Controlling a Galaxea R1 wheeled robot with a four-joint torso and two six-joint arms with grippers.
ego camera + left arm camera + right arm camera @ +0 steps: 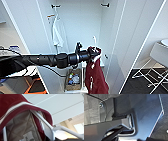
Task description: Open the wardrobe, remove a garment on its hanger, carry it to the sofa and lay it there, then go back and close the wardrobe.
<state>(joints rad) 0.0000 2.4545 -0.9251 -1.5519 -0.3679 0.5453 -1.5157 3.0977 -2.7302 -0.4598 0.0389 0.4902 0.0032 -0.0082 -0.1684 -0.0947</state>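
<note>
The wardrobe stands open, its white doors swung wide to both sides. My left arm reaches in from the left, and the left gripper is shut on the white hanger just below its hook. The dark maroon garment hangs from it in front of the wardrobe's opening, free of the rail. Close up in the left wrist view, the garment's collar with its white trim drapes over the hanger's arm.
A plain white shirt hangs on its own hanger at the wardrobe's left. A box of small items sits on the wardrobe floor. A white chair stands on dark flooring at the right.
</note>
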